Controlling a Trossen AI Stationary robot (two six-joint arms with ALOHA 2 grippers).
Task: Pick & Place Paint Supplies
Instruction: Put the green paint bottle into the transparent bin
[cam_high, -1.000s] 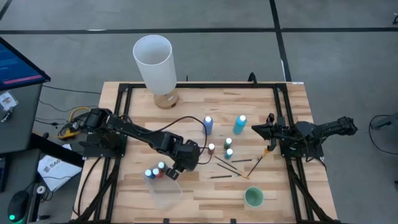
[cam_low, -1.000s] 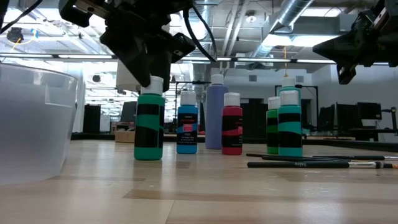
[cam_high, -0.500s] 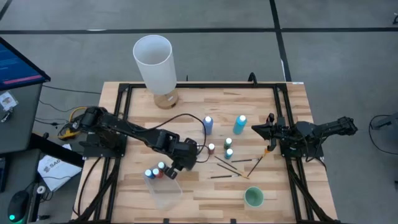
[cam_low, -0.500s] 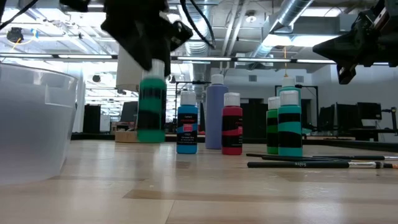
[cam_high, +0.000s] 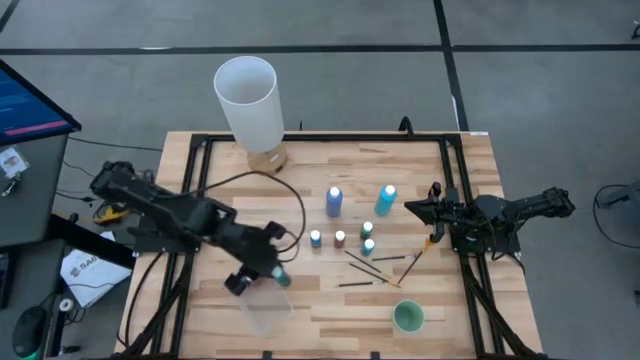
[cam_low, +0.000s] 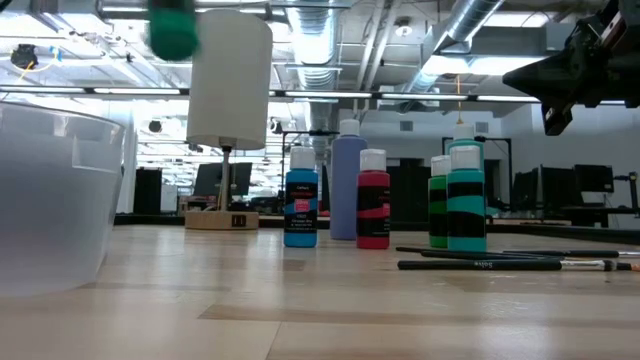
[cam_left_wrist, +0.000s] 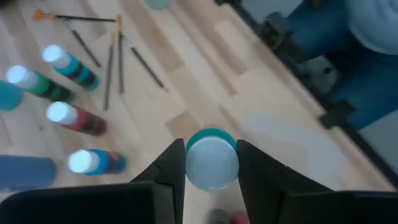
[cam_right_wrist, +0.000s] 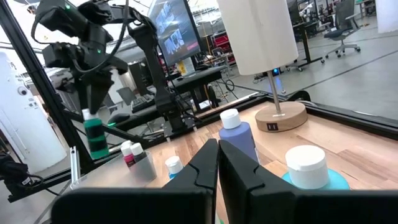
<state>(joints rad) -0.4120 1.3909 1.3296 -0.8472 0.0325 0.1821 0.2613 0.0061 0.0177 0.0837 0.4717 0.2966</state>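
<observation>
- Left hand (cam_left_wrist: 211, 163): clamping the green bottle (cam_left_wrist: 212, 163), hanging above the clear tub (cam_high: 265, 308).
- Advice: centring over the tub, lowering before releasing.
- Right hand (cam_high: 408, 208): fingers together, waiting at the surface (cam_high: 300, 170) edge.

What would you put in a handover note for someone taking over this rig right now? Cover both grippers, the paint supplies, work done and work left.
Left gripper: shut on a teal white-capped paint bottle, held in the air at the edge of the clear plastic container.
Right gripper: shut, empty, raised at the table's right side.
Done: at least two small bottles stand in the container.
Left: small blue bottle, red bottle, green bottle, second teal bottle, two taller blue bottles and thin dark brushes, all mid-table.
</observation>
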